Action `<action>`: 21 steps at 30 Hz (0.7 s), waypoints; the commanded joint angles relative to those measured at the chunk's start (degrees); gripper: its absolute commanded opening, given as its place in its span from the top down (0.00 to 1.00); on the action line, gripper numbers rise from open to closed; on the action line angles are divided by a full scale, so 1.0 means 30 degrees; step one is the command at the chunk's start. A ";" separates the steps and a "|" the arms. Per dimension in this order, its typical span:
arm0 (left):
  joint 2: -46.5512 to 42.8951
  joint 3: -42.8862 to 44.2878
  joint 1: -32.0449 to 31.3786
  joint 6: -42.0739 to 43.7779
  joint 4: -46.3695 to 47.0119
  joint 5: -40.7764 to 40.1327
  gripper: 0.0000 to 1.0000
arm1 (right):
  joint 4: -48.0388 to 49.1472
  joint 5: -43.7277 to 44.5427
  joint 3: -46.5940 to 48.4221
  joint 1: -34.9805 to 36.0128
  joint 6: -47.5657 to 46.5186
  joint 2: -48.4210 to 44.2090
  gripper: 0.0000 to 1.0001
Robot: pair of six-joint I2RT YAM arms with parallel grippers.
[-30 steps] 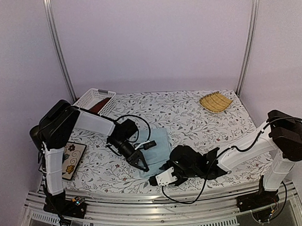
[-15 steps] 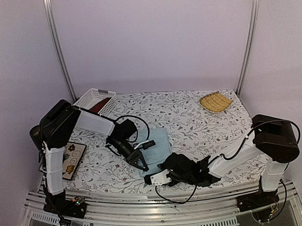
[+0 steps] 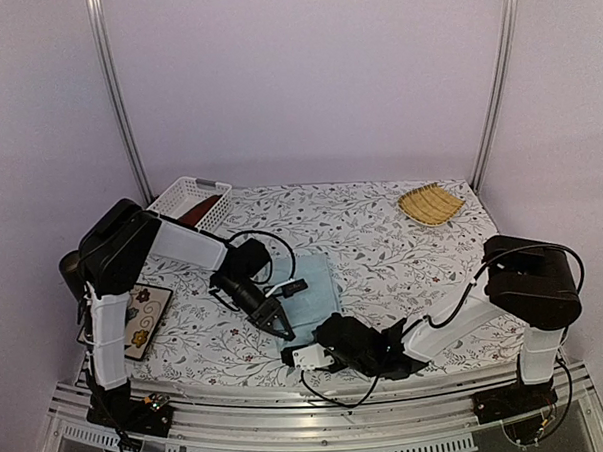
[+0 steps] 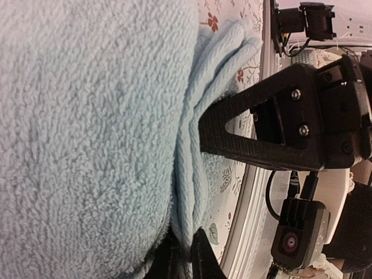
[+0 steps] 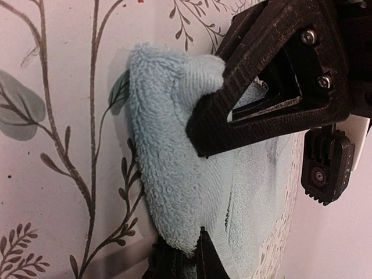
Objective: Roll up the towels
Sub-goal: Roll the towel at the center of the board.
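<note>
My right gripper (image 5: 185, 258) is pressed together, pinching the near corner of the pale light-blue terry towel (image 5: 174, 192). Just beside it, my left gripper (image 4: 183, 261) is also closed, nipping the same towel's near edge. The towel lies on the floral-patterned table (image 3: 403, 252). The dark rust-red towel (image 3: 203, 206) sits in the white plastic basket (image 3: 170, 200), far left.

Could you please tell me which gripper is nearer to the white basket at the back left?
Left. The left gripper grips the light blue towel near its front edge, diagonally in front of the white basket; the right gripper pinches that towel's front corner, farther forward.
</note>
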 commanded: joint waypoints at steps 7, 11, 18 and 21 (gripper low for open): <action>0.0006 -0.0721 0.0647 0.0107 -0.0080 -0.4360 0.61 | -0.4456 -0.2234 0.0727 -0.0389 0.1582 0.0081 0.98; -0.1032 -0.0573 0.0717 0.0029 -0.0147 -0.5251 0.39 | -0.5862 -0.3678 0.1173 -0.0602 0.2007 -0.0838 0.98; -0.3829 -0.0358 0.0777 -0.0539 0.0437 -0.7020 0.03 | -0.8642 -0.6274 0.2687 -0.0904 0.2435 -0.1831 0.98; -0.4451 -0.0472 0.0771 -0.0700 0.0772 -0.7078 0.03 | -0.8994 -0.6484 0.2790 -0.1063 0.2512 -0.1901 0.98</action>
